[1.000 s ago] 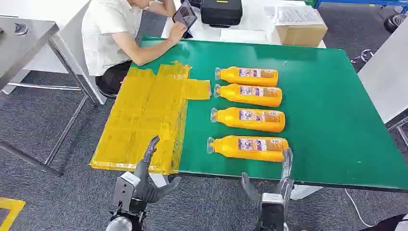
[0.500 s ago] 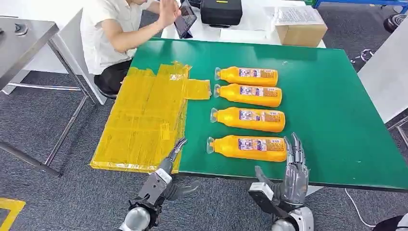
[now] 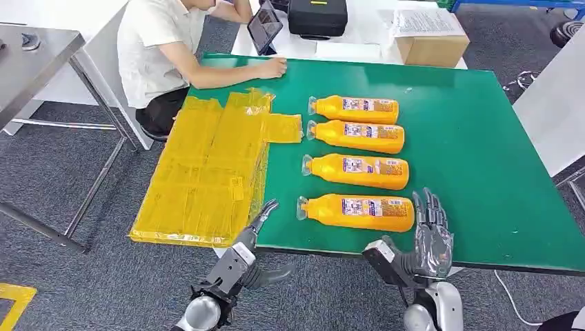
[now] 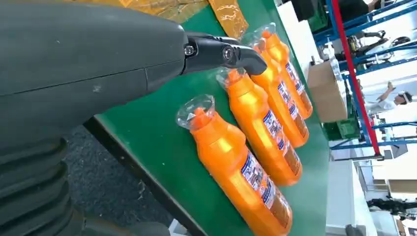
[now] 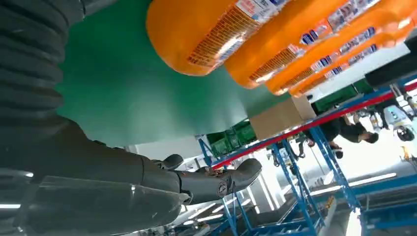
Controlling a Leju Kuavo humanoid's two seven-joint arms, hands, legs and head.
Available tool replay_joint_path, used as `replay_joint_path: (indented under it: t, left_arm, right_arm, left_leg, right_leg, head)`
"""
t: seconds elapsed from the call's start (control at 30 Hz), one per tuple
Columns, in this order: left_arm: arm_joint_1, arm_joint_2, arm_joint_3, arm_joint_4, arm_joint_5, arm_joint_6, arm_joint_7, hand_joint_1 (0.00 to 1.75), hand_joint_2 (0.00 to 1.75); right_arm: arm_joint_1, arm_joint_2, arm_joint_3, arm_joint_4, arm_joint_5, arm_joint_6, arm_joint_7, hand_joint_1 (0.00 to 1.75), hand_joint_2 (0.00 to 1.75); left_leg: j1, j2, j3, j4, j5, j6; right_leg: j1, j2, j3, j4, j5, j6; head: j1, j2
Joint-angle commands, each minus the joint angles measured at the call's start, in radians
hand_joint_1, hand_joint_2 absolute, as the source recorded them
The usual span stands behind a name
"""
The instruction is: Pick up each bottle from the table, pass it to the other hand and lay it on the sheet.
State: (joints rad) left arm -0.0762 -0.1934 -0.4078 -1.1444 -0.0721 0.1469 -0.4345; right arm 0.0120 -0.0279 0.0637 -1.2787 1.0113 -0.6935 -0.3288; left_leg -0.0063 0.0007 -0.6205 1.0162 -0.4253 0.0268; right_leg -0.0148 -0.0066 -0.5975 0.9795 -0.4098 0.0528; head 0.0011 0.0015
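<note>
Four orange bottles lie in a row on the green tabletop (image 3: pixel 483 138), none lifted yet, so this is the opening reach for the nearest bottle (image 3: pixel 357 212). The right hand (image 3: pixel 429 231) stands just beside that bottle's base, fingers spread wide and holding nothing; the left hand (image 3: pixel 254 238) hovers at the near edge between the yellow sheet (image 3: pixel 207 172) and the bottle's capped neck, also open and empty. Next, I'd say, the right hand must swing in over the bottle's body and close around it, then carry it toward the left hand. Compared with a second ago, both hands have moved to the right, and the person (image 3: pixel 162 48) at the far corner now rests a hand on the tabletop.
</note>
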Motion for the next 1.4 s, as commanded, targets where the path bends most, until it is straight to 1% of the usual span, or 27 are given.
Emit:
replay_joint_path:
  t: [0.03,0.1,0.13,0.2,0.27,0.3,0.33,0.37,0.43,0.47,0.5,0.57,0.6,0.67,0.7,0.87,0.9,0.93,0.97,1.07,1.13,1.17,1.23,1.27,1.3,1.33,1.4]
  left_arm:
    - [-0.063,0.004,-0.024,0.082,0.005,-0.011,0.007,0.0,1.75]
    - [-0.073,0.004,-0.025,0.086,0.008,-0.013,0.01,0.0,1.75]
    - [-0.075,0.003,-0.024,0.085,0.009,-0.01,0.01,0.0,1.75]
    - [-0.078,0.006,-0.037,0.061,-0.01,0.007,-0.003,0.0,1.75]
    - [-0.081,0.006,-0.054,0.04,-0.038,0.029,-0.013,0.0,1.75]
    - [-0.083,0.002,-0.058,0.034,-0.039,0.028,-0.013,0.0,1.75]
    - [-0.081,0.003,-0.064,0.025,-0.039,0.025,-0.013,0.0,1.75]
    - [-0.083,0.005,-0.072,0.025,-0.04,0.021,-0.011,0.0,1.75]
    - [-0.092,0.003,-0.079,0.035,-0.037,0.017,-0.006,0.0,1.75]
    - [-0.092,0.003,-0.079,0.035,-0.037,0.017,-0.006,0.0,1.75]
    - [-0.092,0.003,-0.079,0.035,-0.037,0.017,-0.006,0.0,1.75]
    - [-0.102,-0.001,-0.081,0.05,-0.031,0.015,-0.007,0.0,1.75]
    - [-0.103,-0.001,-0.082,0.051,-0.031,0.015,-0.007,0.0,1.75]
    - [-0.103,-0.001,-0.082,0.051,-0.031,0.015,-0.007,0.0,1.75]
    - [-0.103,-0.001,-0.082,0.051,-0.031,0.015,-0.007,0.0,1.75]
    - [-0.111,-0.011,-0.086,0.058,-0.014,0.009,-0.007,0.0,1.75]
    - [-0.112,-0.011,-0.087,0.059,-0.011,0.01,-0.007,0.0,1.75]
    - [-0.113,-0.012,-0.087,0.06,-0.009,0.01,-0.007,0.0,1.75]
    - [-0.115,-0.013,-0.088,0.06,-0.003,0.007,-0.006,0.0,1.75]
    - [-0.117,-0.012,-0.091,0.058,0.004,0.003,-0.003,0.0,1.75]
    - [-0.116,-0.011,-0.091,0.056,0.004,0.003,-0.003,0.0,1.75]
    - [-0.115,-0.009,-0.091,0.053,0.005,0.003,-0.002,0.0,1.75]
    - [-0.113,-0.007,-0.089,0.049,0.005,0.003,0.001,0.0,1.75]
    - [-0.113,-0.006,-0.088,0.048,0.006,0.002,0.002,0.0,1.75]
    - [-0.114,-0.006,-0.088,0.048,0.006,0.0,0.003,0.0,1.75]
    - [-0.116,-0.006,-0.089,0.051,0.007,-0.003,0.003,0.0,1.75]
    - [-0.118,-0.009,-0.089,0.053,0.007,-0.002,0.003,0.0,1.75]
  right_arm:
    - [-0.109,-0.088,0.059,0.212,0.042,0.02,0.091,0.0,1.75]
    - [-0.14,-0.102,0.069,0.251,0.041,0.042,0.088,0.0,1.75]
    - [-0.149,-0.106,0.072,0.261,0.046,0.045,0.092,0.0,1.75]
    - [-0.166,-0.111,0.086,0.271,0.062,0.048,0.101,0.0,1.75]
    - [-0.183,-0.119,0.106,0.277,0.097,0.044,0.116,0.0,1.75]
    - [-0.193,-0.116,0.11,0.278,0.098,0.048,0.117,0.0,1.75]
    - [-0.207,-0.115,0.119,0.291,0.095,0.068,0.116,0.0,1.75]
    - [-0.223,-0.115,0.129,0.303,0.085,0.096,0.118,0.0,1.75]
    - [-0.263,-0.12,0.149,0.347,0.075,0.148,0.126,0.0,1.75]
    - [-0.266,-0.12,0.149,0.348,0.075,0.149,0.126,0.0,1.75]
    - [-0.266,-0.12,0.149,0.348,0.075,0.149,0.126,0.0,1.75]
    - [-0.304,-0.123,0.17,0.404,0.073,0.177,0.128,0.0,1.75]
    - [-0.308,-0.122,0.17,0.407,0.073,0.178,0.128,0.0,1.75]
    - [-0.308,-0.122,0.17,0.407,0.073,0.178,0.128,0.0,1.75]
    - [-0.308,-0.122,0.17,0.407,0.073,0.178,0.128,0.0,1.75]
    - [-0.337,-0.116,0.232,0.477,0.105,0.202,0.128,0.0,1.75]
    - [-0.34,-0.115,0.243,0.487,0.102,0.218,0.13,0.0,1.75]
    - [-0.341,-0.115,0.25,0.493,0.102,0.227,0.131,0.0,1.75]
    - [-0.345,-0.122,0.267,0.502,0.109,0.245,0.142,0.0,1.75]
    - [-0.354,-0.139,0.301,0.516,0.112,0.299,0.167,0.0,1.75]
    - [-0.355,-0.143,0.304,0.517,0.111,0.308,0.169,0.0,1.75]
    - [-0.354,-0.148,0.314,0.514,0.113,0.321,0.169,0.0,1.75]
    - [-0.349,-0.162,0.336,0.503,0.108,0.367,0.187,0.0,1.75]
    - [-0.351,-0.176,0.353,0.506,0.103,0.413,0.196,0.0,1.75]
    - [-0.35,-0.185,0.36,0.503,0.086,0.438,0.195,0.73,1.75]
    - [-0.349,-0.191,0.362,0.508,0.061,0.467,0.187,1.75,1.75]
    - [-0.343,-0.198,0.359,0.516,0.055,0.468,0.184,1.75,1.75]
  left_leg:
    - [0.001,0.001,0.004,-0.001,-0.001,-0.002]
    - [0.001,0.0,0.005,-0.001,-0.001,-0.002]
    - [0.0,0.0,0.002,-0.001,0.0,-0.001]
    - [0.001,0.002,0.006,-0.001,-0.002,-0.002]
    - [0.001,0.002,0.006,0.0,-0.002,-0.002]
    - [0.001,0.001,0.003,0.0,-0.001,-0.001]
    - [0.001,0.001,0.004,-0.001,-0.001,-0.002]
    - [0.001,0.002,0.002,0.0,-0.001,-0.001]
    - [0.001,0.003,0.005,0.0,-0.002,-0.002]
    - [0.001,0.003,0.003,0.0,-0.001,-0.001]
    - [0.001,0.003,0.005,0.0,-0.002,-0.002]
    - [0.001,0.003,0.006,-0.001,-0.002,-0.002]
    - [0.001,0.001,0.003,0.0,-0.001,-0.001]
    - [0.001,0.002,0.005,-0.001,-0.001,-0.002]
    - [0.001,0.002,0.004,-0.001,-0.001,-0.002]
    - [0.001,0.002,0.005,-0.001,-0.002,-0.002]
    - [0.001,0.002,0.004,-0.001,-0.001,-0.002]
    - [0.001,0.002,0.006,-0.001,-0.002,-0.002]
    - [0.001,0.001,0.003,-0.001,-0.001,-0.001]
    - [0.001,0.001,0.005,-0.001,-0.001,-0.002]
    - [0.001,0.0,0.003,-0.001,0.0,-0.001]
    - [0.001,0.0,0.005,-0.001,-0.001,-0.002]
    - [0.002,0.0,0.005,-0.001,-0.001,-0.002]
    - [0.001,0.0,0.005,-0.001,0.0,-0.001]
    - [0.001,-0.001,0.006,-0.001,0.0,-0.002]
    - [0.002,-0.001,0.008,-0.001,-0.001,-0.002]
    - [0.002,-0.002,0.01,-0.002,0.0,-0.002]
  right_leg:
    - [0.001,0.001,0.004,-0.001,-0.001,-0.002]
    - [0.001,0.001,0.004,-0.001,-0.001,-0.002]
    - [0.0,0.001,0.002,-0.001,0.0,-0.001]
    - [0.001,0.002,0.005,-0.001,-0.001,-0.002]
    - [0.001,0.003,0.005,-0.001,-0.001,-0.002]
    - [0.001,0.001,0.003,0.0,-0.001,-0.002]
    - [0.001,0.002,0.004,-0.001,-0.001,-0.002]
    - [0.001,0.002,0.002,0.0,0.0,-0.001]
    - [0.001,0.004,0.004,0.0,-0.001,-0.003]
    - [0.001,0.003,0.002,0.0,0.0,-0.001]
    - [0.001,0.004,0.004,0.0,-0.001,-0.002]
    - [0.001,0.003,0.005,-0.001,-0.001,-0.002]
    - [0.001,0.002,0.003,-0.001,0.0,-0.001]
    - [0.001,0.003,0.004,-0.001,-0.001,-0.002]
    - [0.001,0.002,0.003,-0.001,0.0,-0.002]
    - [0.001,0.003,0.005,-0.001,-0.001,-0.002]
    - [0.001,0.002,0.003,-0.001,0.0,-0.002]
    - [0.001,0.002,0.005,-0.001,-0.001,-0.002]
    - [0.001,0.001,0.003,-0.001,0.0,-0.001]
    - [0.001,0.002,0.005,-0.001,-0.001,-0.002]
    - [0.001,0.001,0.003,-0.001,0.0,-0.001]
    - [0.001,0.0,0.004,-0.001,-0.001,-0.002]
    - [0.002,0.0,0.005,-0.001,0.0,-0.002]
    - [0.001,0.0,0.004,-0.001,0.0,-0.001]
    - [0.001,-0.001,0.006,-0.002,-0.001,-0.002]
    - [0.002,-0.001,0.008,-0.002,-0.001,-0.002]
    - [0.002,-0.002,0.009,-0.002,-0.001,-0.002]
  head:
    - [0.0,0.0]
    - [0.0,0.0]
    - [0.0,0.0]
    - [0.0,0.0]
    - [0.0,0.0]
    - [0.0,0.0]
    - [0.0,0.0]
    - [0.0,0.0]
    - [0.0,0.0]
    - [0.0,0.0]
    - [0.0,0.0]
    - [0.0,0.0]
    - [0.0,0.0]
    - [0.0,0.0]
    - [0.0,0.0]
    - [0.0,0.0]
    - [0.0,0.0]
    - [0.0,0.0]
    - [0.0,0.0]
    - [0.0,0.0]
    - [0.0,0.0]
    - [0.0,0.0]
    - [0.0,0.0]
    - [0.0,0.0]
    - [0.0,0.0]
    - [0.0,0.0]
    - [0.0,0.0]
